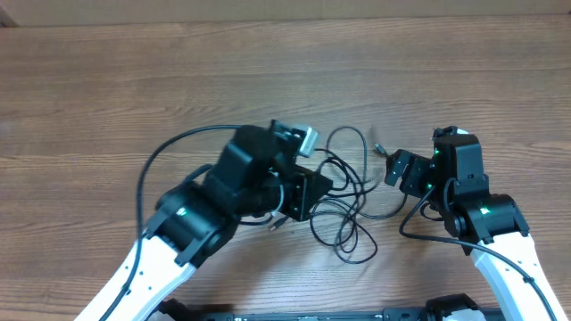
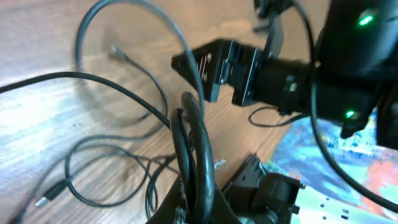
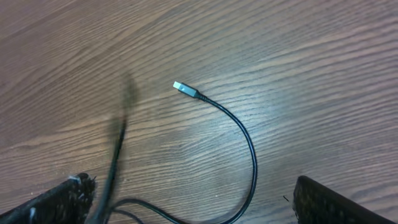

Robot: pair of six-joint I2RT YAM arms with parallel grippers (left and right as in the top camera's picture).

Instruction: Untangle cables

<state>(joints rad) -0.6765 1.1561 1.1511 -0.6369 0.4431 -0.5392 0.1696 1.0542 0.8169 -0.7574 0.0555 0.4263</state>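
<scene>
Looped thin black cables pinched by left end effector; right end effector wide.

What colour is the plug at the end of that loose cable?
Silvery plug on black cable; right wrist view.

Far bench: bare wood across its whole width, open for passing.
Between the claws: cables lie in loose loops and fill the gap.
Left claw: pinched on the cables; two loops rise right in front of it.
Right claw: jaws wide apart, with bare wood between them, crossed by one of the cables ending in a plug.
Near edge: left arm and right arm block both corners; loops trail between them.
</scene>
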